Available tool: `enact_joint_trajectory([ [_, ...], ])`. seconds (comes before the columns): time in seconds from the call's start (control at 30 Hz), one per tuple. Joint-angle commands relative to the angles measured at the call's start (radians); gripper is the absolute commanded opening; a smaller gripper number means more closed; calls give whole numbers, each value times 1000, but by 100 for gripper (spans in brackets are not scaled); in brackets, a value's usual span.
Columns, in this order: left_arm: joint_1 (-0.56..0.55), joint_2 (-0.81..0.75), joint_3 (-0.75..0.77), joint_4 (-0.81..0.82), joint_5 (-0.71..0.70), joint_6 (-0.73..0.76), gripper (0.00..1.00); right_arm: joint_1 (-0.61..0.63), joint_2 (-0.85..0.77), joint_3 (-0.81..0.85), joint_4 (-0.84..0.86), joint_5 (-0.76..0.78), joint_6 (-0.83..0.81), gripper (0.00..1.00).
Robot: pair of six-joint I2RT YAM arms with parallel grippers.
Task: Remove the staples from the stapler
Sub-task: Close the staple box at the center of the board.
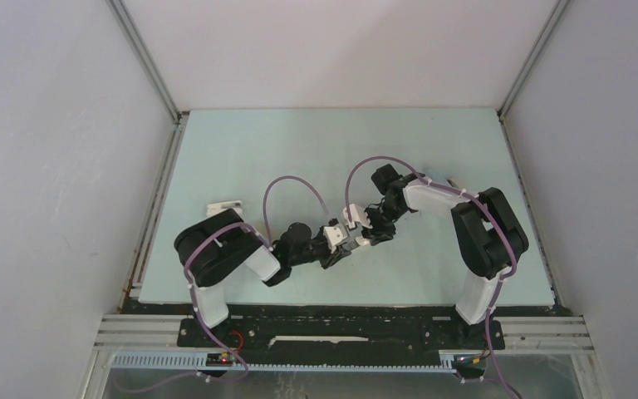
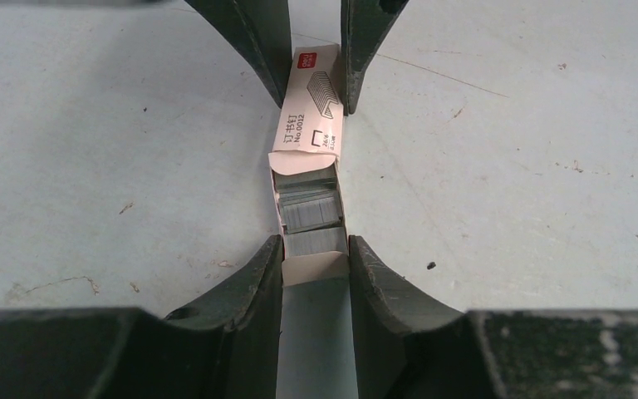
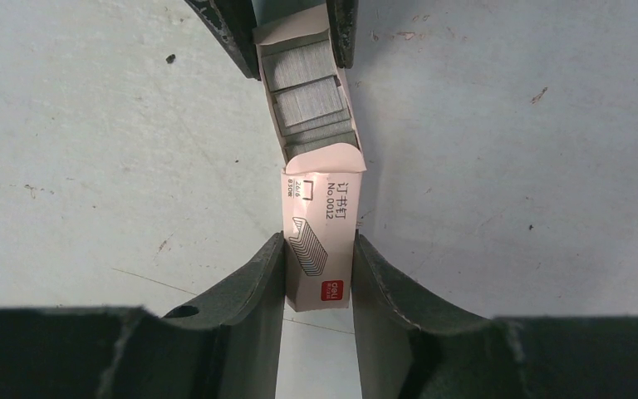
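Wrist views show staples (image 2: 309,218) in slid-open box (image 2: 310,125), left jaws grasping tray end, right jaws grasping sleeve; overhead, arms (image 1: 299,247) mask it. White object (image 1: 224,204) left of centre.

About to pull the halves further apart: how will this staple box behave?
The staple box looks like thin card, so it probably crushes if squeezed harder. It is slid open, and the staples, lying in short separate blocks, may spill if tilted.
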Motion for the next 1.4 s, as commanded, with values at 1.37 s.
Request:
enact_joint_trajectory([
  [1.37, 89, 12, 117, -193, 152, 64, 34, 20, -11, 1, -43, 30, -136, 41],
])
